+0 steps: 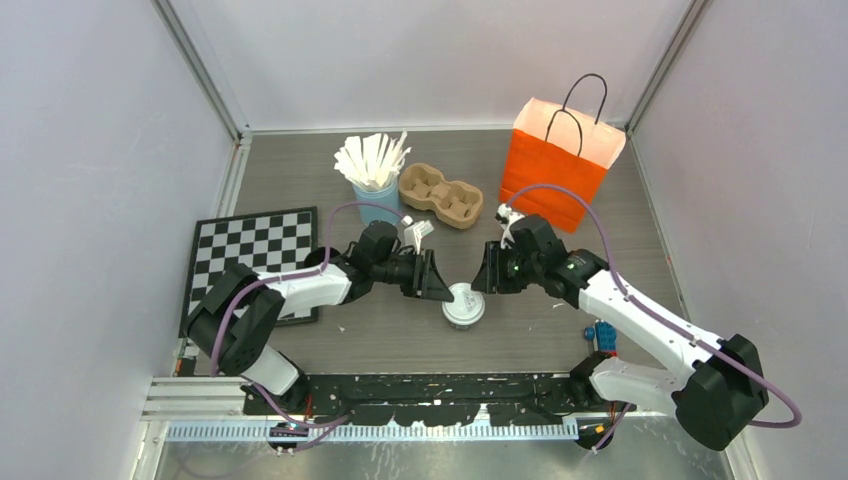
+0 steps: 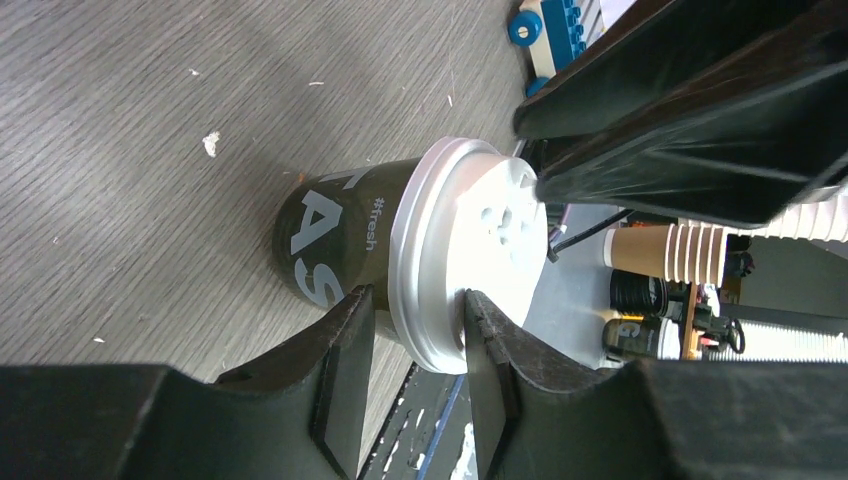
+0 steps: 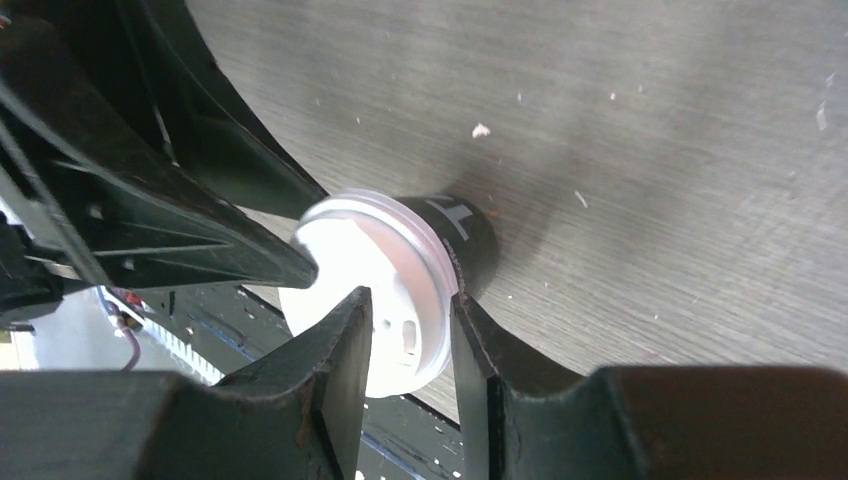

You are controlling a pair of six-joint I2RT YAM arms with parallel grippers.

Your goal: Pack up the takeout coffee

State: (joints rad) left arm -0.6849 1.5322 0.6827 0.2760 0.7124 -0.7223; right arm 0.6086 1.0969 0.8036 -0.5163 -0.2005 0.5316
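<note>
Coffee cup [image 1: 464,306]: upright on the table [image 1: 400,345], white lid [image 2: 470,240] on, between both grippers and well apart from the orange bag [image 1: 556,170].
Left gripper [image 2: 415,305]: part-open, jaws still apart at the lid's rim.
Right gripper [image 3: 405,305]: part-open, astride the same rim; grip unclear.

It was a robotics lab test cell. A left arm [image 1: 300,288] and a right arm [image 1: 640,320] were bolted on a rail [image 1: 440,384] at the edge of a grey table [image 1: 400,345]. Plain pale panels [image 1: 90,150] enclosed it, and a checkerboard [image 1: 250,245] lay near a coffee cup [image 1: 463,305].
</note>
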